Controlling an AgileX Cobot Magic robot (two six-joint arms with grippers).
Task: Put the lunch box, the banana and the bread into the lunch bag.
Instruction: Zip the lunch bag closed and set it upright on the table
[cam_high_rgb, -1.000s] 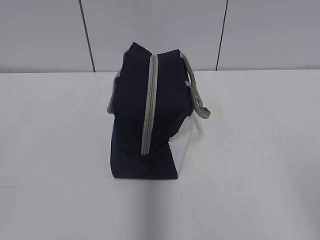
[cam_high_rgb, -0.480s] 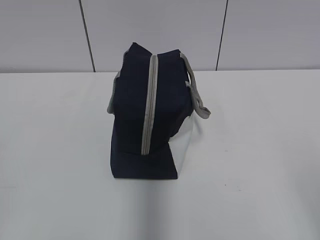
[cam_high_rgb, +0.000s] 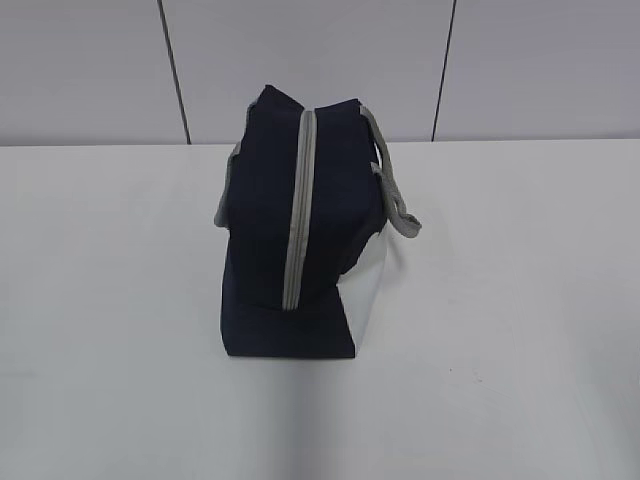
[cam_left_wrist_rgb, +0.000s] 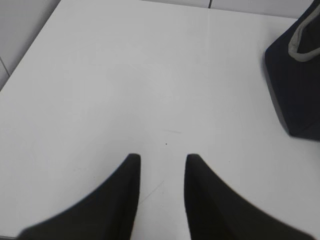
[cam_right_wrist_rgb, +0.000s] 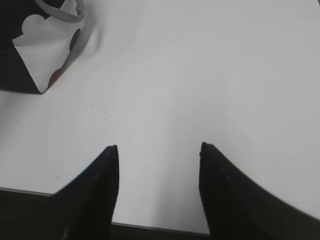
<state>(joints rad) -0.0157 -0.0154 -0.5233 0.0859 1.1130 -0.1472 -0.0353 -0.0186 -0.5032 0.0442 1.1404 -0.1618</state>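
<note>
One lunch bag (cam_high_rgb: 300, 225) stands upright mid-table (cam_high_rgb: 520, 300), zipper (cam_high_rgb: 298, 215) closed along the top — grey handles (cam_high_rgb: 398, 205) drooping at both sides. Left gripper (cam_left_wrist_rgb: 162, 159) hovers over bare table, fingers a little apart (bag just beside it). Right gripper (cam_right_wrist_rgb: 159, 149) spread wider, empty — bag's white panel (cam_right_wrist_rgb: 42, 60) nearby.

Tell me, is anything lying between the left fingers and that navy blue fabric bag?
Nothing: the left wrist view shows only bare white table between the fingers and the bag.
</note>
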